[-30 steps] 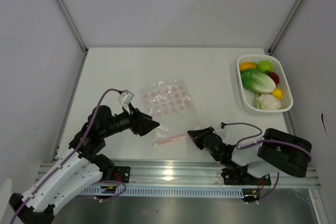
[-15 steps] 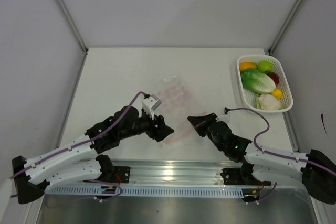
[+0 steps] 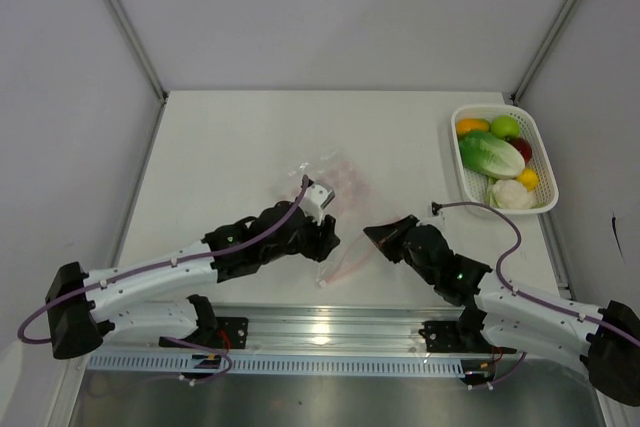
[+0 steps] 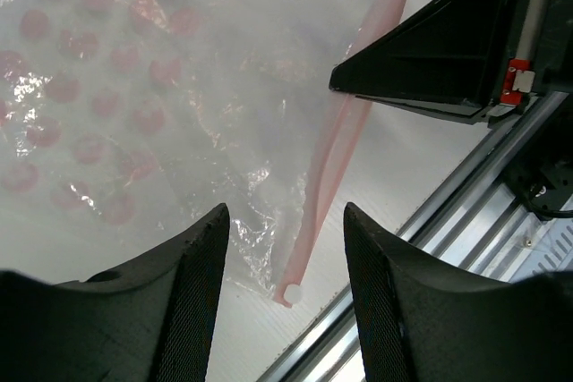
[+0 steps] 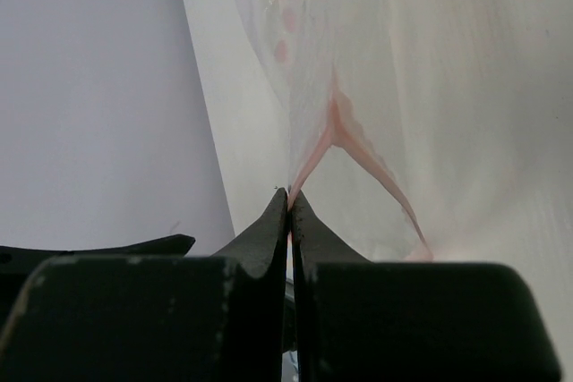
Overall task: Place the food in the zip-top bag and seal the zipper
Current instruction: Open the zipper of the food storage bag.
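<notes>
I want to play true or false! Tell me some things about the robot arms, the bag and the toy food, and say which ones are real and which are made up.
1. All the food sits in the white basket. True.
2. The left tool is shut tight on an apple. False: it is open above the bag and holds nothing.
3. The right tool pinches the pink strip of the bag. True.
4. The cabbage is inside the bag. False: it lies in the basket, and no food shows in the bag.
</notes>
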Controlling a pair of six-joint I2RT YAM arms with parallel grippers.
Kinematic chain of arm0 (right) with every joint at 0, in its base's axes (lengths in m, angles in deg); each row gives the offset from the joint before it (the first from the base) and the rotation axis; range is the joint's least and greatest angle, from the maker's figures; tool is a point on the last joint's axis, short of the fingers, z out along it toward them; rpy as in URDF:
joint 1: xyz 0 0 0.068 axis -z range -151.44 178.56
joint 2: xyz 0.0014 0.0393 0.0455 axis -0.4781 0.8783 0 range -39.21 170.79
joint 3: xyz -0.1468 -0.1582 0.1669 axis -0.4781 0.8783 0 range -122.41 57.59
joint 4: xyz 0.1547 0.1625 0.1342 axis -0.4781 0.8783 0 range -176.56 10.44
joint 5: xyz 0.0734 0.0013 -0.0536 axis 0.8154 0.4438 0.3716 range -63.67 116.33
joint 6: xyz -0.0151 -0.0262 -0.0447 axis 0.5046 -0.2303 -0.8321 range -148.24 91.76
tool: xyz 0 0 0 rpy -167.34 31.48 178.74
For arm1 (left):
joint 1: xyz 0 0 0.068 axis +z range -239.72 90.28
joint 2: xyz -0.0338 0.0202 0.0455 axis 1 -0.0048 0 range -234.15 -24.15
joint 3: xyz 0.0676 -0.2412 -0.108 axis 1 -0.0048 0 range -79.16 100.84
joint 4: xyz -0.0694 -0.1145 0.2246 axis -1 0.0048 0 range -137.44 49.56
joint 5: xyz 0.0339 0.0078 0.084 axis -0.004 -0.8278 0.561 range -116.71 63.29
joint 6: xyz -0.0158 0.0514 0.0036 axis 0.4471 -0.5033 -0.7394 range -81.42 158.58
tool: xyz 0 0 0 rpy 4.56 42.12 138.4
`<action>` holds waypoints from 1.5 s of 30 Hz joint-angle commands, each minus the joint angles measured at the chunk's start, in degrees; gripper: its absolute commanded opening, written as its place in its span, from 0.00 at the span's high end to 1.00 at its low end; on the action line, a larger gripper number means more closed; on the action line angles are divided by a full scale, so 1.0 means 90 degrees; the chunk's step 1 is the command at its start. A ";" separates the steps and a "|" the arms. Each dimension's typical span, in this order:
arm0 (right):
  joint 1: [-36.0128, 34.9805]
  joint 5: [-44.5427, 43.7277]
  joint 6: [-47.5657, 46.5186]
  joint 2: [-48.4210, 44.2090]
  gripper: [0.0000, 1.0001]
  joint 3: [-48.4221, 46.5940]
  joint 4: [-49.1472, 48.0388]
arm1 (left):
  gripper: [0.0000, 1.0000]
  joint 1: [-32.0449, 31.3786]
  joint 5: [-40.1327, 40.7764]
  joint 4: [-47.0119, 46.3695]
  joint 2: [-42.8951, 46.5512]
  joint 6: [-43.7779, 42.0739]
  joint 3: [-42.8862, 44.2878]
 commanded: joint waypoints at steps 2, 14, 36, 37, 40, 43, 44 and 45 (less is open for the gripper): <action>0.0095 0.0167 0.0123 -0.0136 1.00 -0.0289 0.0128 | 0.43 -0.0218 0.0195 -0.0558 -0.0107 -0.0150 0.0182; 0.0163 0.0255 0.0250 -0.0321 1.00 -0.0611 0.0489 | 0.39 -0.0374 0.0186 -0.0949 -0.0771 -0.0121 0.0094; 0.0183 0.0441 0.0358 -0.0673 1.00 -0.0767 0.0792 | 0.42 -0.0394 0.1006 -0.1135 -0.1855 -0.0179 0.0230; 0.0183 0.0451 0.0338 -0.0683 1.00 -0.0777 0.0821 | 0.48 -0.0394 0.1064 -0.1096 -0.1914 -0.0247 0.0317; 0.0192 0.0402 0.0221 -0.0790 1.00 -0.0845 0.1065 | 0.71 -0.0374 0.1007 -0.1018 -0.2012 -0.0336 0.0494; 0.0222 0.0353 -0.0188 -0.0897 0.92 -0.0943 0.1250 | 0.99 -0.0326 0.0646 -0.0766 -0.2002 -0.0326 0.0708; 0.0309 0.0479 -0.0595 -0.0811 0.82 -0.1137 0.1435 | 0.99 -0.0316 0.0558 -0.0677 -0.1993 -0.0297 0.0931; 0.0377 0.0586 -0.0822 -0.0723 0.69 -0.1264 0.1591 | 0.99 -0.0306 0.0441 -0.0579 -0.1973 -0.0278 0.1021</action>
